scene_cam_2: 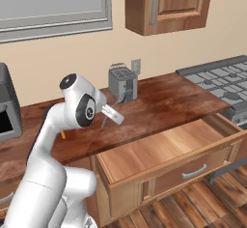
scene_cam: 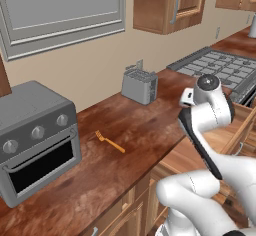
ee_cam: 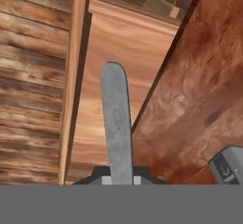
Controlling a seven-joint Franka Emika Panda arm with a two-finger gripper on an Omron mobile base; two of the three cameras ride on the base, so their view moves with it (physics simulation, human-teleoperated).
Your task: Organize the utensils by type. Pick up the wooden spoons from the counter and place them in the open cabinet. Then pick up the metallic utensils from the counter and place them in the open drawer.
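Reddish-brown counter (scene_cam: pixel 145 125) bears fork (scene_cam: pixel 110 142); end effector (ee_cam: pixel 118 178) clenched on grey utensil (ee_cam: pixel 116 123).

Grey toaster oven (scene_cam: pixel 36 140) at left edge of left base view: three knobs, dark glass door. Grey two-slot toaster (scene_cam: pixel 139 85) mid-frame against beige wall, wall outlet (scene_cam_2: pixel 135 65) just behind it. Gas stove (scene_cam: pixel 220 67) with grey grates at upper right. Grey-framed window (scene_cam: pixel 62 11) upper left. Plank floor (ee_cam: pixel 31 95) along hand view's left side.
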